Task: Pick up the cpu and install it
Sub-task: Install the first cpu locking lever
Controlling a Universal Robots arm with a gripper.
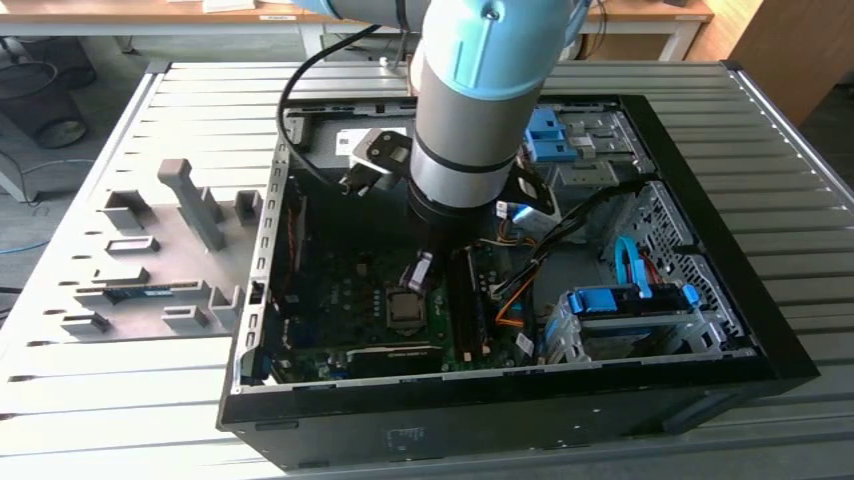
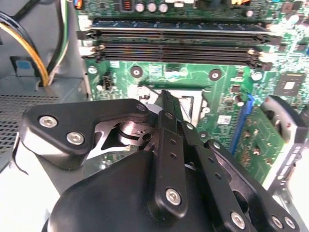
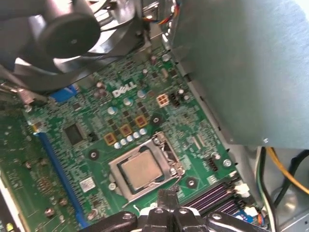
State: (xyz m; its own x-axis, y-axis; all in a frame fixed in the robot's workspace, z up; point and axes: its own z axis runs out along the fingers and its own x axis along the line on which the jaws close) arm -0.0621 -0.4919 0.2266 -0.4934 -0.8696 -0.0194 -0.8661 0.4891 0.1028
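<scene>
cpu sits in the socket, lower centre of first wrist view | gripper just beside its lower-right edge, apart, I think | fingers look pressed together, pinching nothing | square chip, no long axis

An open computer case lies on a slatted table, with the motherboard inside it. The cpu sits in the socket on the motherboard, the gripper hanging just above it. The memory slots run beside the cpu, toward the exterior view's right.
</scene>
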